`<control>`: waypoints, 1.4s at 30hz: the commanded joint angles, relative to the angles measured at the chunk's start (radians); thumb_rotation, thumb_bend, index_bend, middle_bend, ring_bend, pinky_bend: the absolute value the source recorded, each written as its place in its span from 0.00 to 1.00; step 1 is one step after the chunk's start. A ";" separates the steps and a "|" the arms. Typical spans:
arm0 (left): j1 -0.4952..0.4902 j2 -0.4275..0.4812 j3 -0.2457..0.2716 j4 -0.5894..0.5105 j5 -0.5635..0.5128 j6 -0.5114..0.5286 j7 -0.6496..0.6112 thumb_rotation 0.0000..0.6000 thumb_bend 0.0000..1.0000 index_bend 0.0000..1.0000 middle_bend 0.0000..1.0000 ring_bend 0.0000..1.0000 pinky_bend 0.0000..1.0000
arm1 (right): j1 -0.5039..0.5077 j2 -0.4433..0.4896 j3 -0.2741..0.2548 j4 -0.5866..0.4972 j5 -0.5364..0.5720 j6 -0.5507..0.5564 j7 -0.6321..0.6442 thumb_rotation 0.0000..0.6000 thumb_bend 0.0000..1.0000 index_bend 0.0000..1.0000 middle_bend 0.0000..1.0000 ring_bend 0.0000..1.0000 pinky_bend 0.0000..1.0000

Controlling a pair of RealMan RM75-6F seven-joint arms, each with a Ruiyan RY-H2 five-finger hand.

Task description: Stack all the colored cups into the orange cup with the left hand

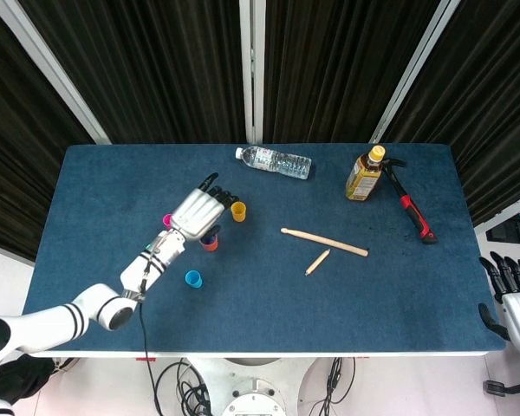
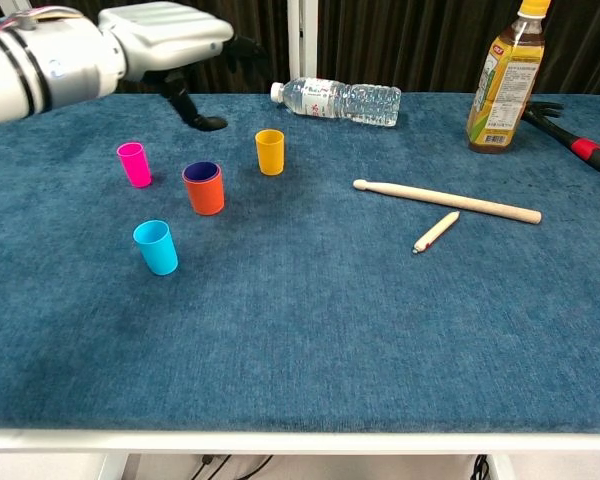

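The orange cup (image 2: 205, 190) stands upright on the blue table with a dark blue cup (image 2: 201, 171) nested inside it; in the head view the orange cup (image 1: 210, 243) peeks out below my hand. A pink cup (image 2: 134, 164) stands to its left, a cyan cup (image 2: 157, 247) in front, and a yellow cup (image 2: 270, 151) behind to the right. My left hand (image 2: 170, 35) hovers raised above the cups, fingers spread, holding nothing. My right hand (image 1: 510, 290) rests off the table's right edge, fingers apart.
A clear water bottle (image 2: 337, 100) lies at the back. A long drumstick (image 2: 446, 201) and a short stick (image 2: 436, 231) lie right of centre. A brown bottle (image 2: 506, 73) and a red-handled hammer (image 1: 409, 204) sit at the far right.
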 commanded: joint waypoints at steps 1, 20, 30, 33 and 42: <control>-0.064 -0.069 -0.034 0.092 -0.021 -0.063 -0.039 1.00 0.29 0.17 0.24 0.22 0.04 | 0.001 0.001 -0.001 -0.006 -0.002 -0.001 -0.003 1.00 0.35 0.00 0.00 0.00 0.00; -0.169 -0.302 -0.002 0.493 -0.035 -0.185 -0.068 1.00 0.26 0.18 0.23 0.22 0.04 | 0.010 0.001 -0.013 0.011 -0.015 -0.018 0.012 1.00 0.35 0.00 0.00 0.00 0.00; -0.162 -0.299 -0.004 0.501 -0.054 -0.207 -0.091 1.00 0.28 0.25 0.27 0.24 0.05 | 0.015 -0.007 -0.013 0.033 -0.006 -0.035 0.026 1.00 0.36 0.00 0.00 0.00 0.00; -0.165 -0.306 -0.003 0.510 -0.042 -0.196 -0.103 1.00 0.28 0.28 0.30 0.27 0.05 | 0.018 -0.009 -0.014 0.032 -0.004 -0.040 0.026 1.00 0.36 0.00 0.00 0.00 0.00; -0.182 -0.336 -0.001 0.571 -0.027 -0.212 -0.139 1.00 0.28 0.32 0.34 0.32 0.07 | 0.019 -0.007 -0.013 0.042 0.004 -0.046 0.038 1.00 0.36 0.00 0.00 0.00 0.00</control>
